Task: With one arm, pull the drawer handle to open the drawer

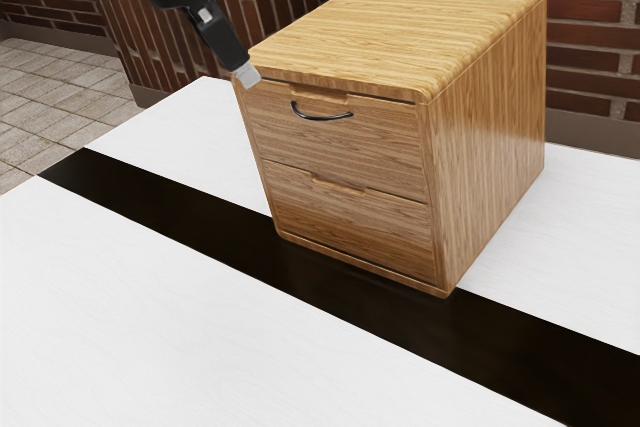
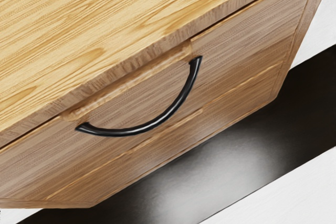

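A wooden cabinet (image 1: 480, 117) stands on the table with two drawers in its front. The top drawer (image 1: 345, 147) carries a thin black curved handle (image 1: 322, 114) and its front lies flush with the cabinet face. My gripper (image 1: 245, 75) hangs at the end of the black hand coming down from the exterior view's upper left. Its tip is at the cabinet's top front corner, to the exterior view's left of the handle and a little above it, touching nothing I can make out. In the wrist view the handle (image 2: 152, 114) curves below the overhanging cabinet top (image 2: 105, 19).
The lower drawer (image 1: 350, 215) has only a small wooden lip. The table (image 1: 150, 327) is white with a wide black stripe (image 1: 180, 212) running under the cabinet. A brick wall (image 1: 590, 37) rises behind.
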`<state>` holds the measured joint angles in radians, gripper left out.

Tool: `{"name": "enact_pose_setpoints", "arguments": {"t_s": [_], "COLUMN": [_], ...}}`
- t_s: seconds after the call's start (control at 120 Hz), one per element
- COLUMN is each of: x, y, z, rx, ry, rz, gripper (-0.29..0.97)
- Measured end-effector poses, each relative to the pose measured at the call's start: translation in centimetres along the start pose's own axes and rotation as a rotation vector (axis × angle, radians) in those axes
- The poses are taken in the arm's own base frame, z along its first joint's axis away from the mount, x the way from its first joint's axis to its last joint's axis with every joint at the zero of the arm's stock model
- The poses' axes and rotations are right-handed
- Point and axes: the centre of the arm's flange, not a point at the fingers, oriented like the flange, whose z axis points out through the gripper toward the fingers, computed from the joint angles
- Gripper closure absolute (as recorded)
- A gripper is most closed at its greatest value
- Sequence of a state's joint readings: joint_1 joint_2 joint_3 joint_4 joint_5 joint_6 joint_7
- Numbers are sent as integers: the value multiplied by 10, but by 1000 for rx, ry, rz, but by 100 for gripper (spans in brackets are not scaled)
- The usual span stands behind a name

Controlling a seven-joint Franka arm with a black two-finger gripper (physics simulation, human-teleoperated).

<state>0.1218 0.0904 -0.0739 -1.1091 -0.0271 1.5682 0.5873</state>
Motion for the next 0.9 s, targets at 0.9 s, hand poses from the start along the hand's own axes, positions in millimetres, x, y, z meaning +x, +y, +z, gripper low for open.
{"name": "enact_pose_setpoints", "arguments": {"t_s": [0.9], "x": [6], "y": [82], "z": [55], "rx": [245], "ry": [-115], "rz": [589], "gripper": [2]}}
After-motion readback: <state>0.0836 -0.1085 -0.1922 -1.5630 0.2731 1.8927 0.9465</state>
